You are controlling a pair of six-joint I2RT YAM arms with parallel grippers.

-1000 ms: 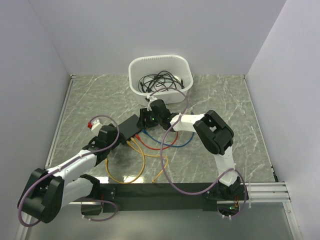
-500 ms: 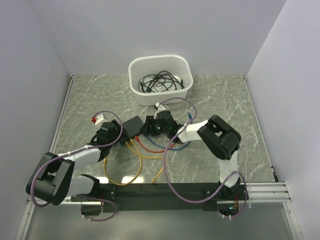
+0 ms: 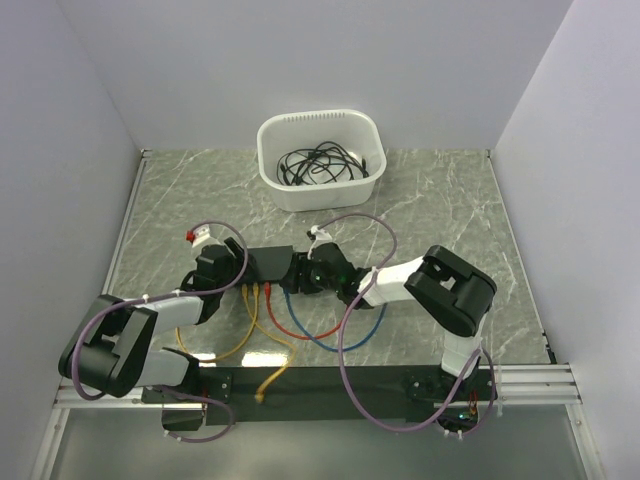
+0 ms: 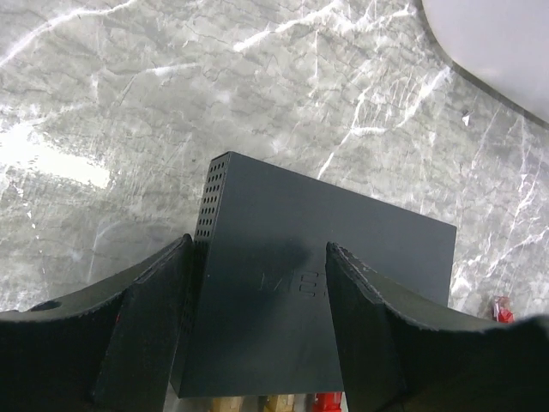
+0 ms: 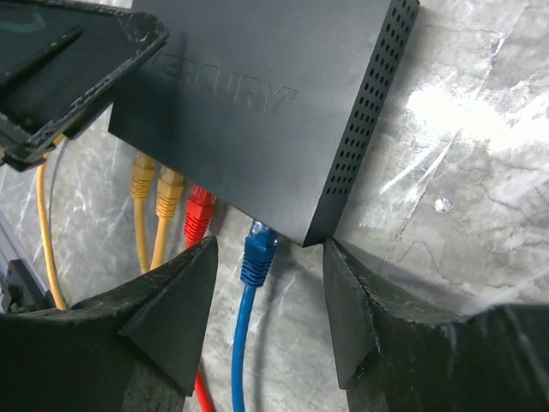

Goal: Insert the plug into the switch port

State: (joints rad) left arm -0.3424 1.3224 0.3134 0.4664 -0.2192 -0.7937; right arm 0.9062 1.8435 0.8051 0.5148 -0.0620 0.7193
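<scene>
Since switch (image 4: pixel 283 206) turned, left claw (image 4: pixel 257 249) spread over it, right claw (image 5: pixel 270 245) spread astride plug (image 5: pixel 256 257).

From above, the left gripper (image 3: pixel 232 264) and the right gripper (image 3: pixel 302 270) cover both ends of the black box (image 3: pixel 268 262), and its sockets are too small to see. In the left wrist view, the plugs (image 4: pixel 279 403) at the box's near edge are cut off by the bottom. A finger (image 4: pixel 369 335) hides one side of the box, and the white tub (image 4: pixel 506 43) behind the box is cut by the corner. In the right wrist view, the sockets hide under the box's edge, so I cannot tell if the blue plug (image 5: pixel 257 253) is in.
</scene>
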